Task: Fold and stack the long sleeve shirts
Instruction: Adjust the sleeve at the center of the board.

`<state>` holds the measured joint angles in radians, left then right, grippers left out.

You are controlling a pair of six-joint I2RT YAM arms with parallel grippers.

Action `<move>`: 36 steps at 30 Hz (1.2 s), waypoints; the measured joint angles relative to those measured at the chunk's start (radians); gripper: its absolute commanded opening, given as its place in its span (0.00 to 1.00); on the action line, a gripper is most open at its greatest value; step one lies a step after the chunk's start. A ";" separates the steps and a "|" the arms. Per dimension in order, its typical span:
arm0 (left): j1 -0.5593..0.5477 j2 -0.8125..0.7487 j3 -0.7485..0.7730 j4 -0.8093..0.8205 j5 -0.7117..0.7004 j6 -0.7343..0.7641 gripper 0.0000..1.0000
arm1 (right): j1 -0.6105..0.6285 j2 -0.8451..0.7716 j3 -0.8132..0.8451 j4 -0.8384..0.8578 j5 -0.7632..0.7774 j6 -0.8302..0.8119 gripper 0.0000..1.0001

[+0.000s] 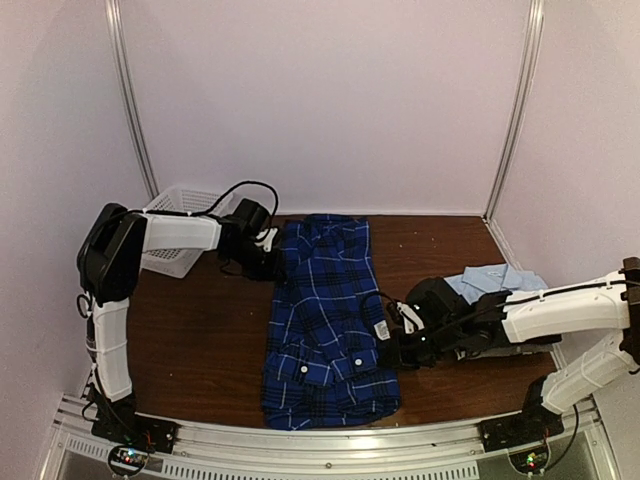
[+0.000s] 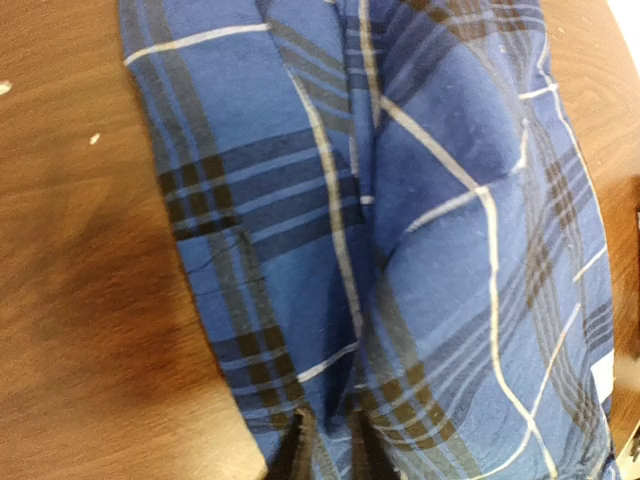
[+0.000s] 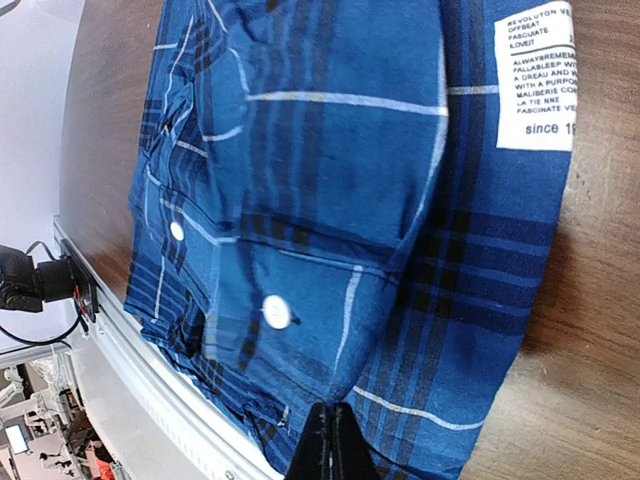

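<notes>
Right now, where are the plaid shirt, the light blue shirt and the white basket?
plaid shirt (image 1: pixel 325 320), top view, middle of its body
light blue shirt (image 1: pixel 500 280), top view, its upper face
white basket (image 1: pixel 172 262), top view, near wall

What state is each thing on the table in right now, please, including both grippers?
Plaid shirt: folded into a long strip, lying flat, buttoned cuff on top.
Light blue shirt: folded, partly hidden.
Basket: upright, partly hidden.
Left gripper: fingers either side of a shirt fold; grip unclear.
Right gripper: shut, at the plaid shirt's edge.
</notes>
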<state>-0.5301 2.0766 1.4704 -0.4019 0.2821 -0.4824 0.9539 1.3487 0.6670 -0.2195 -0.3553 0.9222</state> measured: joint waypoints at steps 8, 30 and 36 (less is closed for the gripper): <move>0.006 -0.008 0.026 -0.056 -0.076 0.003 0.34 | 0.058 0.014 0.002 -0.029 0.079 0.006 0.00; -0.093 0.058 0.145 0.068 -0.014 -0.047 0.28 | 0.117 0.020 0.031 -0.098 0.215 -0.011 0.38; -0.091 0.214 0.278 0.090 -0.040 -0.051 0.28 | 0.117 0.013 0.076 -0.146 0.248 -0.033 0.43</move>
<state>-0.6209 2.2902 1.7481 -0.3115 0.2417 -0.5335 1.0714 1.3613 0.7433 -0.3656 -0.1078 0.8894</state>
